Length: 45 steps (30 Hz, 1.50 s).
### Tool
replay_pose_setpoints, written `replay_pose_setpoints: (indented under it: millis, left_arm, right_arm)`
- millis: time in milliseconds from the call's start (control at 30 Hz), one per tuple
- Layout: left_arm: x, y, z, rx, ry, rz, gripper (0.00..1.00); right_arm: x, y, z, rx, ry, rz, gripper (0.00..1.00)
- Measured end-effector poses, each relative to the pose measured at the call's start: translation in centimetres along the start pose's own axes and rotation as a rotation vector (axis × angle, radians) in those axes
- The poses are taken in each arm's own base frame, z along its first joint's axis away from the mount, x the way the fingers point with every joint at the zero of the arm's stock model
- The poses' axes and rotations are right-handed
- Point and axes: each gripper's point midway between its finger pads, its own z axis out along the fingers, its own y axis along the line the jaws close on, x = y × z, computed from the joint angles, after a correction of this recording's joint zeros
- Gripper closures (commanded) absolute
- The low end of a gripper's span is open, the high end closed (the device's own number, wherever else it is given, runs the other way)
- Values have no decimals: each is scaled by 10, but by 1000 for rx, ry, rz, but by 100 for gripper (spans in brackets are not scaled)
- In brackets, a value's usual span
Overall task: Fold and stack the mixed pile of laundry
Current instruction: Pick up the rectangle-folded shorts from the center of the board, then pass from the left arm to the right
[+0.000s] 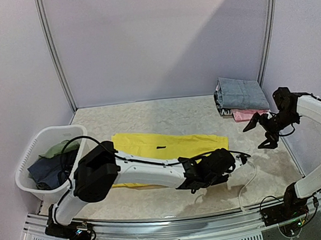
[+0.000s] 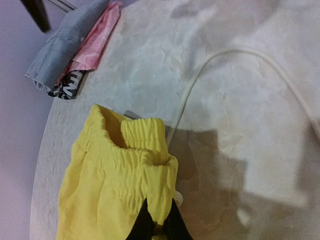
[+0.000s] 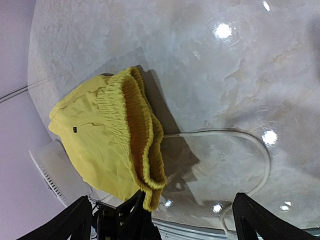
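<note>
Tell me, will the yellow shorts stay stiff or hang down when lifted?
Probably floppy: the yellow shorts crumple where the left pincer pinches them. Likely light: the thin cloth lies flat. The far end would probably sag.

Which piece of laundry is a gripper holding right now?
The yellow shorts, pinched at the elastic waistband by the left gripper. The grey garment and pink piece lie stacked, unheld.

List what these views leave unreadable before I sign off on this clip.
- White tub contents, top view: the left arm and the tub wall cover most garments; count unclear.
- Black-and-white piece, left wrist view: buried under the grey shirt and pink piece; type unclear.
- Dark mark on the yellow shorts, top view: too small to read.
</note>
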Motion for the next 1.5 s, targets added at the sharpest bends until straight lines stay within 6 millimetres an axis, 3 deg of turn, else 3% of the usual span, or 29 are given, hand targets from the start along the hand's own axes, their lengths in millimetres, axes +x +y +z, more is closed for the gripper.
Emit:
replay_pose_setpoints:
  millis: [233,500,900,1133,1333,1500]
  left_arm:
    - [-36,28,-31,38,-116,-122,100]
    - [-35,21,-32,80,-117,-132,100]
    - [-32,20,-31,87,-106,-150,100]
    - [-31,24,-30,76,-96,-173,100]
    - [-32,28,-30,63,-95,-192,100]
    - [-31,30,-30,56,-92,-203,100]
  right_arm:
    - [16,15,36,-61,128,8,1]
    - [38,19,71,-86,228,34,4]
    - [42,27,95,-107,269,69,29]
    - [45,24,102,-108,293,87,27]
    - [48,20,105,-114,297,89,17]
    - [49,19,107,-114,297,94,24]
